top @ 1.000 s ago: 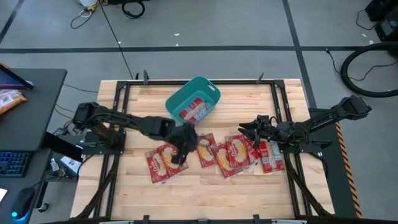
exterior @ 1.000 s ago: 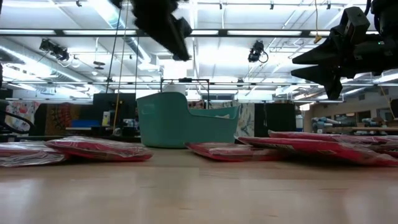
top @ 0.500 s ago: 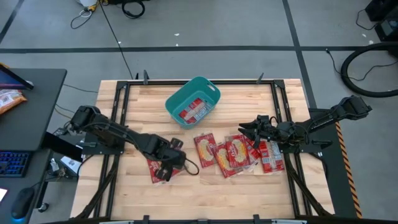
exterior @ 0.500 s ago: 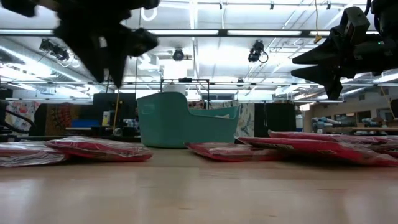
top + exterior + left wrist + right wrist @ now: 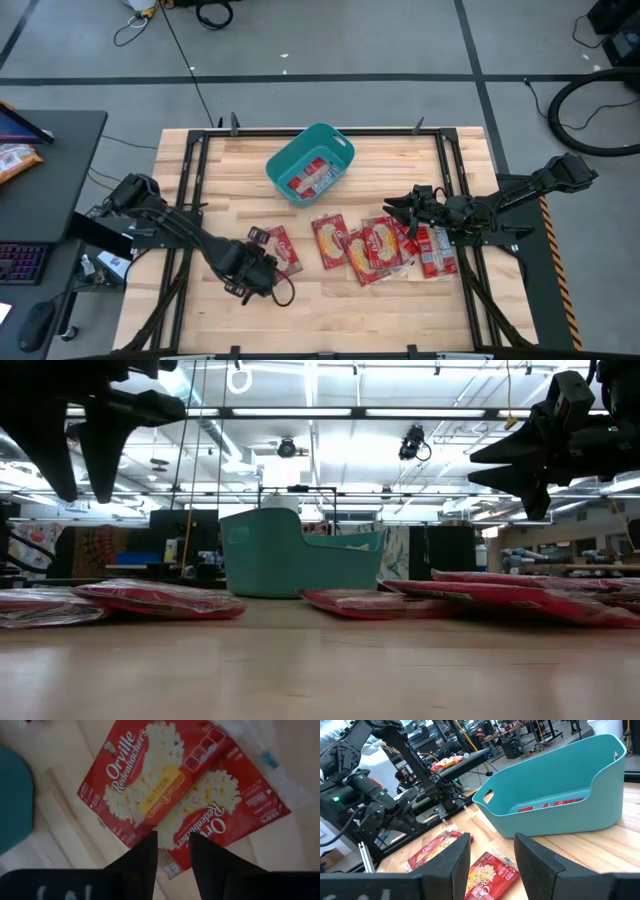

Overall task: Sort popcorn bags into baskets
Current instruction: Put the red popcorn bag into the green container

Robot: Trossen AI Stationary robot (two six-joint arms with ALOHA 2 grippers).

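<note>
The left gripper [image 5: 252, 272] hangs over the table [image 5: 330, 290] near its front left part, fingers [image 5: 145, 862] parted and holding nothing, above two overlapping red popcorn bags [image 5: 277, 248]. The right gripper [image 5: 398, 212] waits above the right side of the table, its fingers [image 5: 457, 855] spread and empty, over a cluster of popcorn bags [image 5: 370, 245] spread across the middle and right. The teal basket [image 5: 312, 163] sits toward the back edge, near the middle, with a packet [image 5: 312, 180] lying inside it
</note>
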